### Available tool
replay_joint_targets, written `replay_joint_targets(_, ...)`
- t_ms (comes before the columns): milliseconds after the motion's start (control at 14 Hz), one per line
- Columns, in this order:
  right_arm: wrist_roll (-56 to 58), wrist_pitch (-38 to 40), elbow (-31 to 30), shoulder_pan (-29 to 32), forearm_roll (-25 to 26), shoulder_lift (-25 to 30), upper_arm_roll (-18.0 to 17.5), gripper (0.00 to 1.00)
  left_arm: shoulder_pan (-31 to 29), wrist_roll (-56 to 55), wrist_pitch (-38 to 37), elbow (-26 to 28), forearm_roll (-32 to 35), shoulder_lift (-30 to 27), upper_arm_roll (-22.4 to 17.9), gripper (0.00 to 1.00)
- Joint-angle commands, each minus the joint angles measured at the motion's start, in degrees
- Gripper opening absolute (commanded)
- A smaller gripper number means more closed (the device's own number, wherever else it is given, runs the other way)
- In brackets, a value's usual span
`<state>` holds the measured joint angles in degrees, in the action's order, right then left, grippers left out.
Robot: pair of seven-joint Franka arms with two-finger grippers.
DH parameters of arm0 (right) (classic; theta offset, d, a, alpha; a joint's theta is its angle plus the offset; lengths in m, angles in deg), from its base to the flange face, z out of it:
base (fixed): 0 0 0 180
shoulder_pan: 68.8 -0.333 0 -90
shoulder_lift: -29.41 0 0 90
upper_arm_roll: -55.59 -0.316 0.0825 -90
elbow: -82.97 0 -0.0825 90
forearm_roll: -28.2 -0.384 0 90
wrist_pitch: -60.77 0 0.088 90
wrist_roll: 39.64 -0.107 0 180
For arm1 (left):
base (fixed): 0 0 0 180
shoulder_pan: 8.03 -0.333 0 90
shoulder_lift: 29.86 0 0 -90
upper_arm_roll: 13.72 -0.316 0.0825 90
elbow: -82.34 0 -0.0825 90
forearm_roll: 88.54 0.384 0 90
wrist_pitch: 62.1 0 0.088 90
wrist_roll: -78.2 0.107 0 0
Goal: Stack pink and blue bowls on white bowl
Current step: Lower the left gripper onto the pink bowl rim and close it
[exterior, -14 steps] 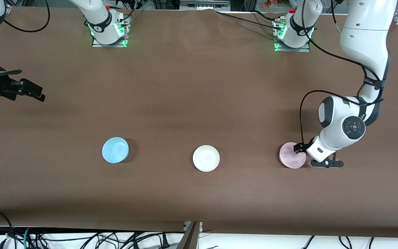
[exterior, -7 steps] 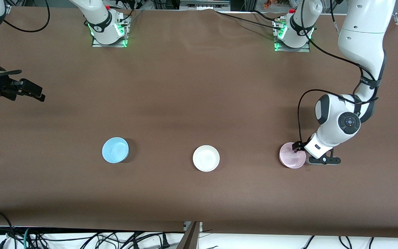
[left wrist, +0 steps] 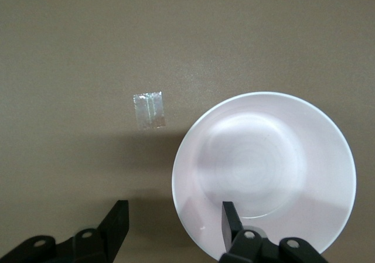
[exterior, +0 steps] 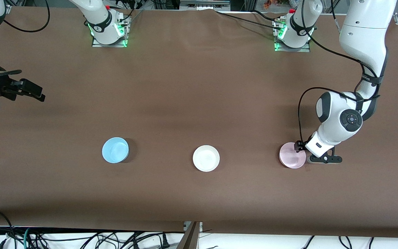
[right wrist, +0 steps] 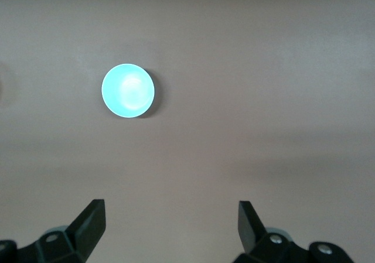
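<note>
The pink bowl (exterior: 291,156) sits on the brown table toward the left arm's end, and the left wrist view shows it pale and upright (left wrist: 263,169). My left gripper (exterior: 303,153) is down at its rim, open (left wrist: 173,216). One finger (left wrist: 228,219) is inside the bowl and the other (left wrist: 117,222) is outside it, with the rim between them and untouched. The white bowl (exterior: 206,158) sits mid-table. The blue bowl (exterior: 115,149) lies toward the right arm's end and also shows in the right wrist view (right wrist: 128,91). My right gripper (exterior: 35,92) waits open (right wrist: 170,216) above the table's end.
A small strip of clear tape (left wrist: 147,111) is stuck to the table beside the pink bowl. The two arm bases (exterior: 109,31) (exterior: 292,34) stand along the table's back edge. Loose cables (exterior: 81,238) hang below the edge nearest the front camera.
The left gripper's fingers have drawn closer together across the pink bowl's rim, and the left arm's elbow has shifted slightly. The bowls and the right arm have not moved.
</note>
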<state>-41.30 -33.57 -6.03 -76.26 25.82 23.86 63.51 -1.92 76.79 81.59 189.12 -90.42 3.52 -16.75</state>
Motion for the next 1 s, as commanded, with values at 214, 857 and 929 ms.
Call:
replay_joint_targets(214, 0.43, 0.29, 1.03, 0.34, -0.61, -0.24, -0.10, 1.00, -0.48, 0.79, 0.36, 3.00, 1.17, -2.26, 0.83, 0.69)
replay_joint_targets(857, 0.43, 0.29, 1.03, 0.34, -0.61, -0.33, -0.10, 1.00, -0.57, 2.46, 0.36, 3.17, 1.17, -2.35, 0.92, 0.58)
replay_joint_targets(929, 0.43, 0.29, 1.03, 0.34, -0.61, -0.33, -0.10, 1.00, -0.66, 2.46, 0.36, 3.26, 1.17, -2.44, 0.92, 0.56)
